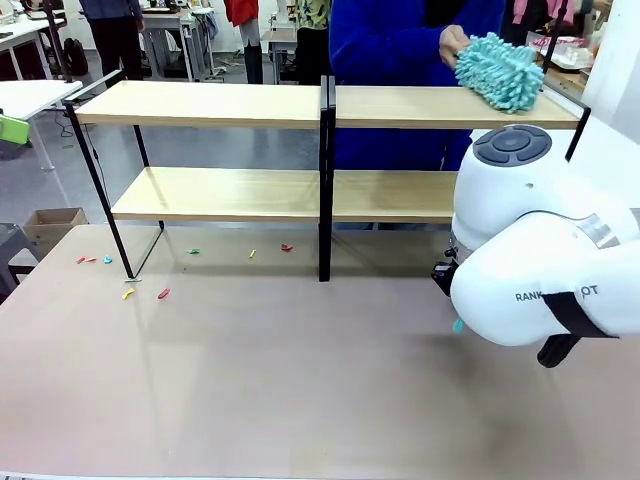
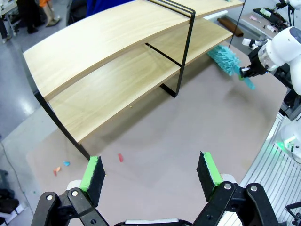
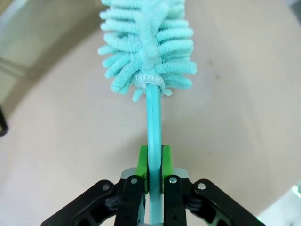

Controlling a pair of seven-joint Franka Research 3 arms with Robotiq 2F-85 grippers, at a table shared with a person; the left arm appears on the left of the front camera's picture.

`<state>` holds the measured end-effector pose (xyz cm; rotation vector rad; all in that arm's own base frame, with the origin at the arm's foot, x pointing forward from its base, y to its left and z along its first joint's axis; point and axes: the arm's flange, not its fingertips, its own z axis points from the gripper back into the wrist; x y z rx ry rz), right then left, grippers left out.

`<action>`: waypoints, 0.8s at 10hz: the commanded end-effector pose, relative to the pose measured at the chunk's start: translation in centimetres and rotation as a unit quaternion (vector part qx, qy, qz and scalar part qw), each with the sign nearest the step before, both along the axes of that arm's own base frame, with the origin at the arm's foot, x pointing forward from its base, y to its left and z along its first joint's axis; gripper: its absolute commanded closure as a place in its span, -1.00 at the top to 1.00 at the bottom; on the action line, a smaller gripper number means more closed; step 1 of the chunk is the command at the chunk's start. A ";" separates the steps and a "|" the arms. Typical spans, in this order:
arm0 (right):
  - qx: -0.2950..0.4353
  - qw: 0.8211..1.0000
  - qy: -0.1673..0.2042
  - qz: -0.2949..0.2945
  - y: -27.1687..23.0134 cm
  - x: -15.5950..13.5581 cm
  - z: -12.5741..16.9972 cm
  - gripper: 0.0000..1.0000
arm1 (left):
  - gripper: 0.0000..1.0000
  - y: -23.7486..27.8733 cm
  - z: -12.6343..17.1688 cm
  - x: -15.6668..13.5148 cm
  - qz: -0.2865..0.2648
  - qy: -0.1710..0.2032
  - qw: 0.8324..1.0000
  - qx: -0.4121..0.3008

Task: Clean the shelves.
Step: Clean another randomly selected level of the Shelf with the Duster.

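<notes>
Gripping teal duster (image 3: 148,52) by its thin handle, right gripper (image 3: 154,162) has green pads clamped on both sides of stem; fluffy head points away over tabletop (image 1: 250,380). Left gripper (image 2: 153,172) hangs above tabletop, jaws spread wide, nothing between them. Shelves (image 1: 200,105) stand along far half of table, both boards bare. Person's hand (image 1: 455,45) presses second teal duster (image 1: 500,70) on top board, right end. Small coloured scraps (image 1: 145,293) lie near rack's left foot.

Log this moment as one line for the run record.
right claw: shut on duster handle | left claw: open, above table | person's hand: second duster on shelves
</notes>
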<state>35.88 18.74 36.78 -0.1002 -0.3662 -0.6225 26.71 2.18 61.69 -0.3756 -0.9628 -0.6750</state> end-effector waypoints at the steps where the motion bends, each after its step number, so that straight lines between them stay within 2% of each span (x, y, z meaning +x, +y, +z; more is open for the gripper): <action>1: -0.010 0.998 -0.019 -0.055 -0.2 -3.1 -0.6 -0.74 | 1.00 0.1 0.0 0.1 -0.008 -0.003 1.000 -0.005; 2: -0.007 0.999 -0.035 -0.035 -0.1 -3.0 -0.6 -0.74 | 1.00 0.1 0.0 0.1 -0.008 -0.003 1.000 -0.005; 3: -0.004 0.998 -0.066 -0.017 0.0 -3.0 -0.7 -0.74 | 1.00 0.1 0.0 0.1 -0.008 -0.003 1.000 -0.005; 4: 0.003 0.998 -0.061 0.031 0.3 -3.2 -0.8 -0.74 | 1.00 0.1 0.0 0.1 -0.008 -0.003 1.000 -0.005; 5: 0.019 0.997 -0.039 0.066 0.5 -3.3 -0.9 -0.74 | 1.00 0.1 0.0 0.1 -0.008 -0.003 1.000 -0.005; 8: 0.053 0.990 0.011 0.129 0.0 -4.0 -0.6 -0.74 | 1.00 0.1 0.0 0.1 -0.008 -0.003 1.000 -0.005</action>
